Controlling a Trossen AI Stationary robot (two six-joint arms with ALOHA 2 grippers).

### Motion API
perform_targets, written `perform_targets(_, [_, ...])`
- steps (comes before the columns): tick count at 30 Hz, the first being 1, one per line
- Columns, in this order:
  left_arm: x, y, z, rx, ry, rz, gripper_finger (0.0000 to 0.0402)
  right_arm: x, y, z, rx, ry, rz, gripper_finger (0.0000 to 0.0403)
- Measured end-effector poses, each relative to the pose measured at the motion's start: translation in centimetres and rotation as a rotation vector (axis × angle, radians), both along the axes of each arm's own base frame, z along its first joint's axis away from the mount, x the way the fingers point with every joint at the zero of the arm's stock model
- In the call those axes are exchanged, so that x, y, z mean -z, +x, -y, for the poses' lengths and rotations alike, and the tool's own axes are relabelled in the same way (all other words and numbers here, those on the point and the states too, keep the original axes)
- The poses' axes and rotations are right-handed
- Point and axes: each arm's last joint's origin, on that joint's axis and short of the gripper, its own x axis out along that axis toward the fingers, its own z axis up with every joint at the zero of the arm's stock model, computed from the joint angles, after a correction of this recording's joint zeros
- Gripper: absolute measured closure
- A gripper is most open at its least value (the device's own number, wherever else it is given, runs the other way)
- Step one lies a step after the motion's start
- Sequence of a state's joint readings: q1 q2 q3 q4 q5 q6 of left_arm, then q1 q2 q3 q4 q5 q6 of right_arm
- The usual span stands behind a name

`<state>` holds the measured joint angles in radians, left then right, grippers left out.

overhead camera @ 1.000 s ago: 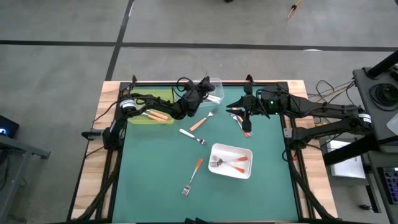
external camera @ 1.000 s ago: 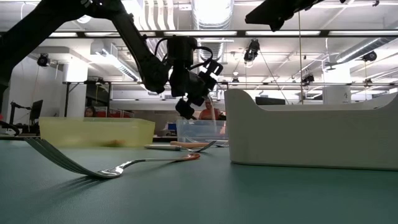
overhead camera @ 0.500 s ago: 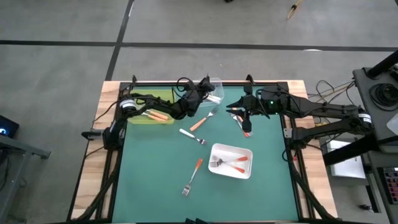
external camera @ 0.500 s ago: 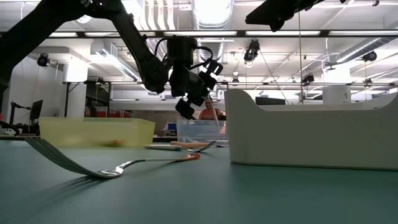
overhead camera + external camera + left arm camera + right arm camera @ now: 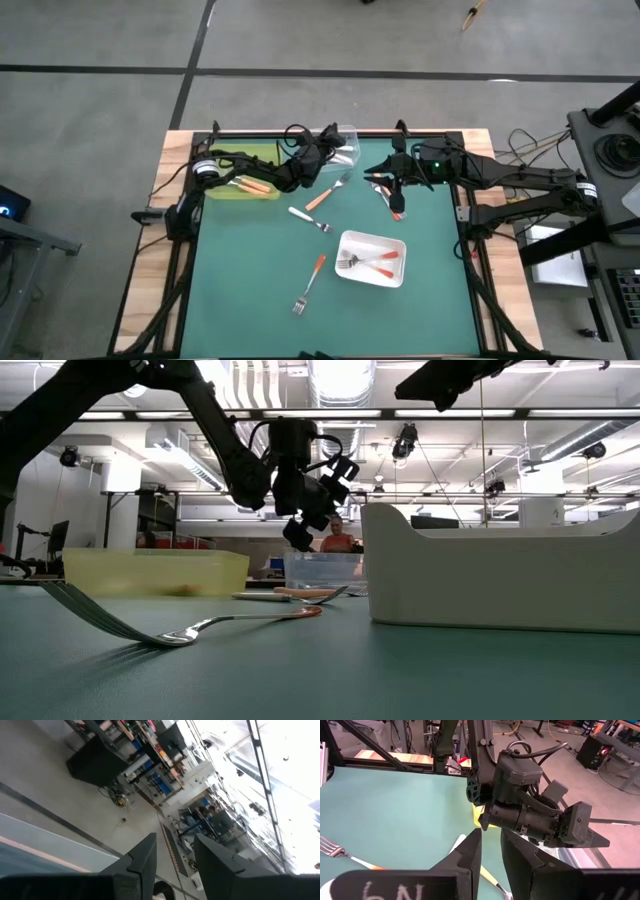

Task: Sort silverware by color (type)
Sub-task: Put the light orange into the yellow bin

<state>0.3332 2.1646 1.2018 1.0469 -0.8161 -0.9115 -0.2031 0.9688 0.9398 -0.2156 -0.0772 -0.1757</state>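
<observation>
Loose silverware lies on the green mat: a tan-handled fork (image 5: pixel 318 198), a white-handled fork (image 5: pixel 303 214), a red-orange one (image 5: pixel 313 275) near the front, and a red-handled one (image 5: pixel 397 207) under my right arm. My left gripper (image 5: pixel 175 840) hangs open and level over the clear container (image 5: pixel 345 140) at the far edge, with nothing between its fingers. My right gripper (image 5: pixel 491 832) hovers high at the far right, facing the left arm. Its fingers stand a narrow gap apart and hold nothing.
A yellow tray (image 5: pixel 235 185) at the far left holds tan-handled forks. A white tray (image 5: pixel 350 245) right of centre holds red-handled forks (image 5: pixel 380 262). Bare mat lies at the near left and near right. People stand in the room beyond the table.
</observation>
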Motion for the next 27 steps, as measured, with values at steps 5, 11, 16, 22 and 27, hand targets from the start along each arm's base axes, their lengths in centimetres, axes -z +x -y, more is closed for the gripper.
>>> perform_targets(5, [-1.3,0.3,0.3,0.178,0.057,0.040,0.0290,0.3,-0.1,0.0,0.002,0.013,-0.022,0.0339])
perform_targets(11, [-4.7,0.1,1.2,0.416,0.314,0.000,0.0289,0.7,-0.1,0.0,0.014,0.050,-0.042,0.0339])
perform_targets(16, [-7.9,-1.5,2.1,0.511,0.465,-0.073,0.0289,1.1,-0.3,-0.1,0.036,0.111,-0.080,0.0339])
perform_targets(22, [-10.8,-4.8,3.3,0.559,0.527,-0.450,0.0289,1.8,-0.6,-0.1,0.078,0.212,-0.147,0.0339])
perform_targets(27, [-11.9,-7.7,4.7,0.698,0.463,-0.877,0.0290,2.2,-0.8,-0.2,0.124,0.308,-0.189,0.0339])
